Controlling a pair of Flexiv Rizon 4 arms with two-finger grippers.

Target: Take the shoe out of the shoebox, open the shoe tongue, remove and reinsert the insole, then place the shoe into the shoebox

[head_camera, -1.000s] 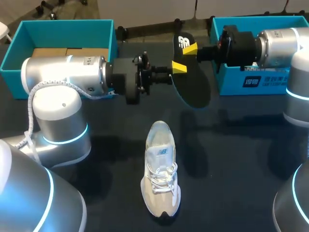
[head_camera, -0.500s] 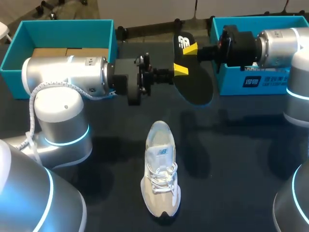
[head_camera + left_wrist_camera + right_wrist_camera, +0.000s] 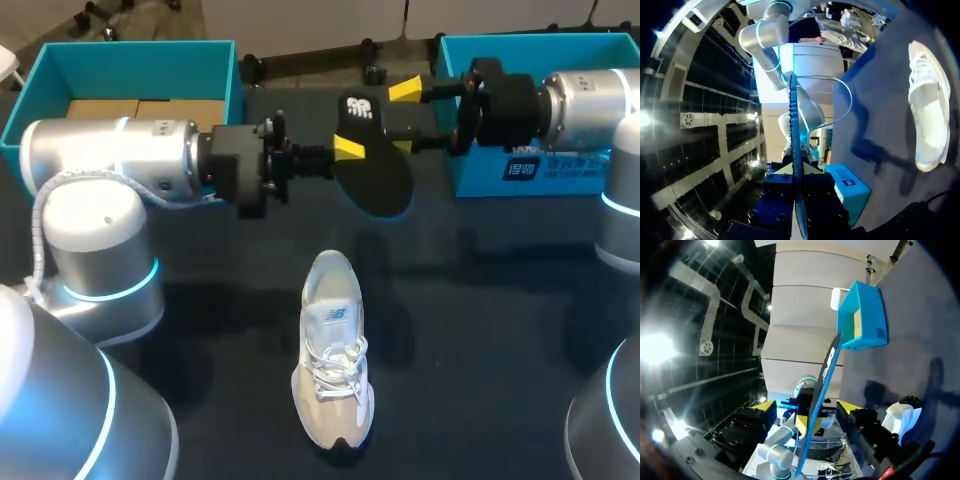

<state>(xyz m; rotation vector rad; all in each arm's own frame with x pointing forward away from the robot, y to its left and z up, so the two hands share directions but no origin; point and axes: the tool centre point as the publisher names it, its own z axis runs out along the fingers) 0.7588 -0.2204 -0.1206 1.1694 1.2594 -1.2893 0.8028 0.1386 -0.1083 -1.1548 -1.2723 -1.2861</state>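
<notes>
**Insole held on edge beyond white shoe**

The left arm and right arm meet above the dark table, beyond the shoe's heel. The left shoebox and right shoebox, both teal, stand farther beyond the shoe, one to each side. The white shoe sits laced, its toe toward the robot. The black insole hangs beyond the heel, pinched on both faces by the left gripper. The right gripper is spread wide, one finger on each side of the insole, with gaps between.
</notes>
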